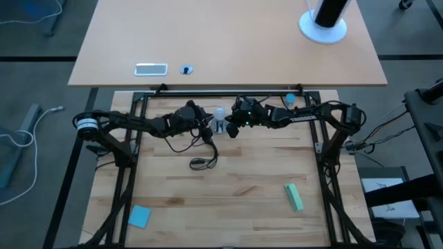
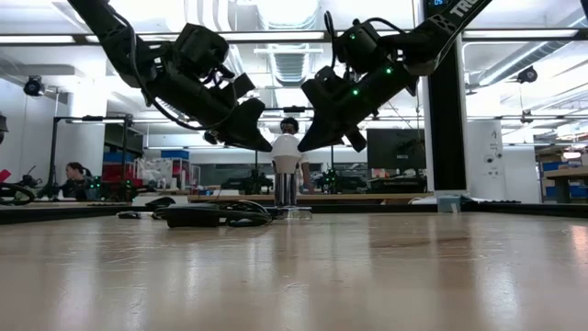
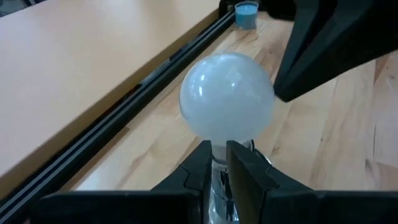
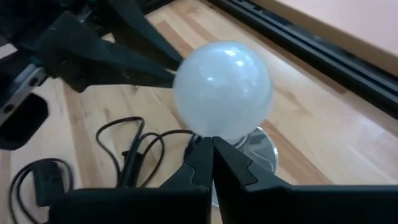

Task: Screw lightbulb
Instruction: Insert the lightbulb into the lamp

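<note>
The frosted-white lightbulb stands upright with its base in the round silver socket, which rests on the wooden table near the far rail. My left gripper comes at it from the table's left, its fingers all but closed, with the tips just under the globe. My right gripper comes from the right, slanting down, shut, and its tips sit below the globe as well. My left gripper reaches the bulb's neck with nearly closed fingers, slanting down from the table's left. Shiny metal shows through the slit between them. Whether they touch the bulb or the socket, I cannot tell. My right gripper has its shut tips at the underside of the globe, slanting down from the right. Whether they press on it, I cannot tell.
The socket's black cord loops toward the table's near side. A small blue cap sits by the far rail. A green block and a blue square lie nearer the front. A tan table stands beyond the rail.
</note>
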Action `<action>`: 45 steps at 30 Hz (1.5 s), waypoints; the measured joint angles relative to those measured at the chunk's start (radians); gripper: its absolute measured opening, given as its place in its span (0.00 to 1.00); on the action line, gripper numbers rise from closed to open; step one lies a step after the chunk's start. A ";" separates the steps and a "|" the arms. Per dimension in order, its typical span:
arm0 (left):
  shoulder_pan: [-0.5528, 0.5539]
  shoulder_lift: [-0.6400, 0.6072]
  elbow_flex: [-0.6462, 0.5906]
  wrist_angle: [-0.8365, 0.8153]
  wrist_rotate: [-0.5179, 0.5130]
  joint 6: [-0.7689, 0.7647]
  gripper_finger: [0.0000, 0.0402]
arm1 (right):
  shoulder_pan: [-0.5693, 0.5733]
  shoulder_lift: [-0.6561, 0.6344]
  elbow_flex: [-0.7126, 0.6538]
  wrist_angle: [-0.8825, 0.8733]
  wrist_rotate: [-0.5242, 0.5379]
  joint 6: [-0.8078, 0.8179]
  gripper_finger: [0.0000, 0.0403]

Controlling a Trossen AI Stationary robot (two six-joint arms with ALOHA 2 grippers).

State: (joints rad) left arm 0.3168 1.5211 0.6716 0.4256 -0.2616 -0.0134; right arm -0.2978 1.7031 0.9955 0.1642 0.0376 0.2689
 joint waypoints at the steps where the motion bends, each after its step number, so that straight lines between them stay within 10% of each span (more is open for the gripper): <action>1: 0.000 0.000 0.000 -0.006 -0.001 -0.004 0.10 | 0.002 0.000 0.000 -0.001 0.000 0.000 0.00; 45: 0.010 -0.047 0.000 -0.058 0.056 -0.035 0.10 | -0.051 -0.022 0.000 -0.048 0.085 -0.048 0.00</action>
State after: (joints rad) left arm 0.3267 1.4739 0.6717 0.3672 -0.2054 -0.0480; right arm -0.3485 1.6810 0.9954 0.1163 0.1229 0.2211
